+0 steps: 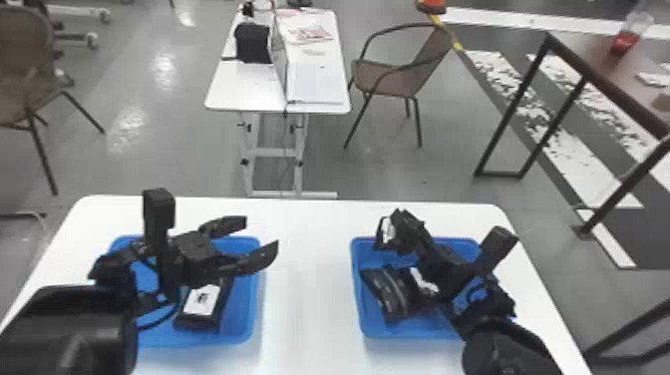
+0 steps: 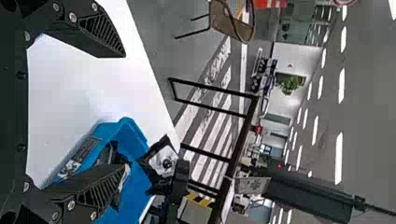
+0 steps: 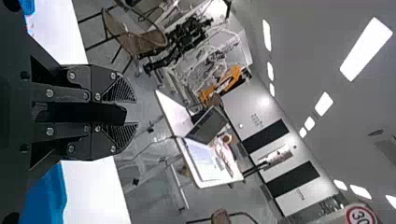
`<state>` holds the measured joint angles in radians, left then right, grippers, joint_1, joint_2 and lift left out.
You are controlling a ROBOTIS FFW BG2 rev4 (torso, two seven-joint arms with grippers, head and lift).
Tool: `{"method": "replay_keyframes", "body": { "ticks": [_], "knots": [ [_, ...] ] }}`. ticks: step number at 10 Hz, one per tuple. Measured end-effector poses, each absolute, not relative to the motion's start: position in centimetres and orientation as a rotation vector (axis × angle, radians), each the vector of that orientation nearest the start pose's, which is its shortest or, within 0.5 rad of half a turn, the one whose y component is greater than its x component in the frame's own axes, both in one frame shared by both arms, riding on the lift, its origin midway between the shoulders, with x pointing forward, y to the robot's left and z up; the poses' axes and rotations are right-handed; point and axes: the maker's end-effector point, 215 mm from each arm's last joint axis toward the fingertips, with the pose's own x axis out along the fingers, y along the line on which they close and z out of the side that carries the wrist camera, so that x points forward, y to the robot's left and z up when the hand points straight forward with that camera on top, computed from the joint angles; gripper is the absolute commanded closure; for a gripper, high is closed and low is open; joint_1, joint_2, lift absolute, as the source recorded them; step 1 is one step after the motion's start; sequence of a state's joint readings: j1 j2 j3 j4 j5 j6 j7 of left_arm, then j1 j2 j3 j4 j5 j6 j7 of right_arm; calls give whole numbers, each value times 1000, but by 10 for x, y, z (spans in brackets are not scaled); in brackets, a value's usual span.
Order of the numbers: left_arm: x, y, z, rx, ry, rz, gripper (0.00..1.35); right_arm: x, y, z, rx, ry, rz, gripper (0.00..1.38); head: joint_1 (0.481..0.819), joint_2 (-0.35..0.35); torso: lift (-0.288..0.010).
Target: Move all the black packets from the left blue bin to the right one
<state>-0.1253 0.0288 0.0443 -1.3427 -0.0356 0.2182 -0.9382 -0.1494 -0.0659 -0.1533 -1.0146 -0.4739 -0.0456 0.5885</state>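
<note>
- We saw a glossy, crinkled black packet with a white label in the smooth blue plastic left bin, below the left pincer.
- We saw more shiny black packets overlapping in the round-cornered right bin, beneath the right pincer and its arm.
- The smooth white desk lay under both pincers; beyond them we noted a white table and a brown chair.
- Each arm stood over its bin, blocking part of our view inside.
- We found the left pincer spread wide, gripping nothing.
- We found the right pincer nearly closed, gripping nothing, above the right bin's far-left corner.
</note>
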Motion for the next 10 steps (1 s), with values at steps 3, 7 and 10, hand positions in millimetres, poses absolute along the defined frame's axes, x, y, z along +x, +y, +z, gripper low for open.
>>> {"method": "replay_keyframes", "body": {
  "ticks": [3,7,10],
  "knots": [
    [518,142,-460,-200,396,-749,162,567,-291,-529,489,284,150,-2,695,-148,0],
    [490,194,-520,-250,640,-588,162,560,-313,-447,476,47,34,410,695,-129,0],
    [500,220,-545,-101,806,-484,162,557,-308,-394,541,-70,67,446,695,-98,0]
  ]
}}
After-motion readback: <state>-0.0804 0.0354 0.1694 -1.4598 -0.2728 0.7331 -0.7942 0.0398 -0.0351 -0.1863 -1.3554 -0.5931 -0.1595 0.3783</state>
